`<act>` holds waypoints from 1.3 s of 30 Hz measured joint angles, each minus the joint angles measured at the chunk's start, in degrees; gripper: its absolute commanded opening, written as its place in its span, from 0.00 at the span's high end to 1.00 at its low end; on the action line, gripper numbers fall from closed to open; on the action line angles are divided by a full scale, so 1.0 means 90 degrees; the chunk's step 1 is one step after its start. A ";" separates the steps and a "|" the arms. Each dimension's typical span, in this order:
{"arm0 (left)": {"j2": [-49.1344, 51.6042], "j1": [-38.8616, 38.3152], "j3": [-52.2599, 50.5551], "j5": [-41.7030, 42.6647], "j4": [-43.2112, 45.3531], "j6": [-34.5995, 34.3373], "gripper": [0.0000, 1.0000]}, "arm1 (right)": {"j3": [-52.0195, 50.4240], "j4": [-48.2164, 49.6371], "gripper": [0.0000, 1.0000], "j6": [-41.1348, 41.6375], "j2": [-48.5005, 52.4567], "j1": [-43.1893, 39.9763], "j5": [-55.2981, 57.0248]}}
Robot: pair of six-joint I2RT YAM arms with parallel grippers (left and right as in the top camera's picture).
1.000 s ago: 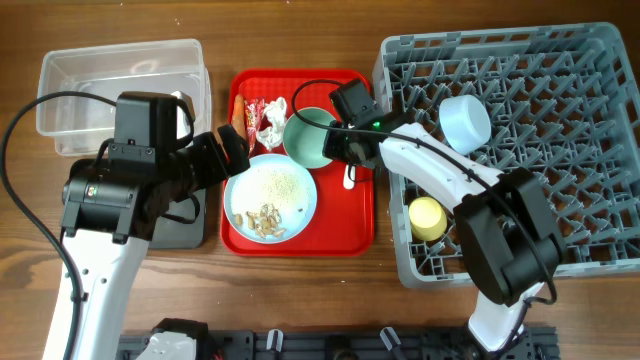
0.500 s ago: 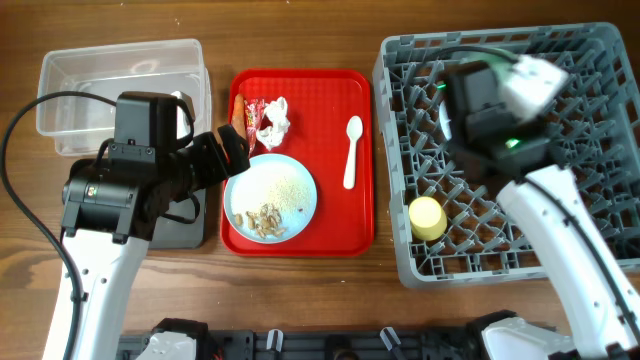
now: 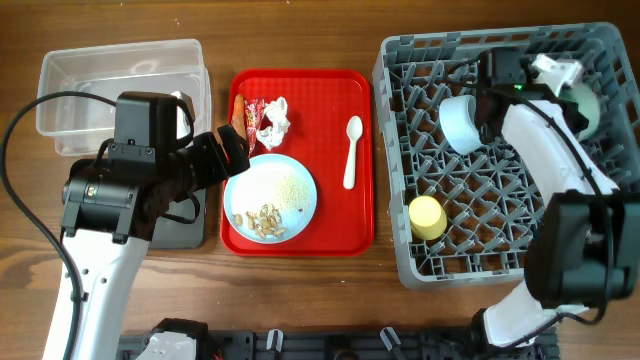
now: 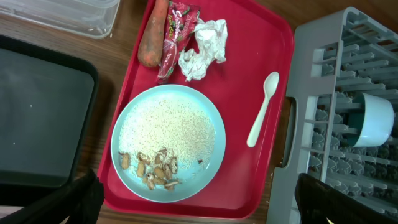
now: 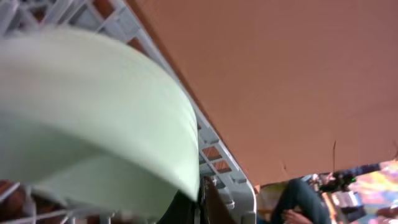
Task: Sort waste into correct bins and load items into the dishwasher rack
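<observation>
My left gripper [image 3: 233, 152] is open and empty, hovering over the left edge of the pale blue plate [image 3: 270, 196]; in the left wrist view [image 4: 205, 202] its jaws stand wide apart below the plate [image 4: 168, 140], which holds rice [image 4: 168, 127] and brown scraps [image 4: 152, 169]. Carrot [image 4: 152, 34], wrapper [image 4: 177, 31], tissue [image 4: 202, 46] and white spoon [image 4: 261, 109] lie on the red tray. My right gripper [image 3: 572, 92] is shut on the mint bowl [image 3: 590, 108], tilted over the grey rack [image 3: 520, 250] at its far right. The bowl [image 5: 93, 118] fills the left part of the right wrist view.
A pale blue bowl [image 3: 462, 122] and yellow cup [image 3: 427, 217] sit in the rack. The clear tub [image 3: 120, 75] stands at the far left. The black tray [image 4: 37, 118] lies in front of it, mostly under my left arm. The red tray [image 3: 350, 220] lies between the bins and the rack.
My right arm lifted the mint bowl off the red tray and carried it right, to the rack's far right part. The left arm has not moved.
</observation>
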 measured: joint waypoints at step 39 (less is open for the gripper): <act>0.0000 0.0000 0.0000 0.0000 0.0000 0.0000 0.00 | 0.0129 0.1032 0.50 0.2123 0.1195 0.3801 -0.7191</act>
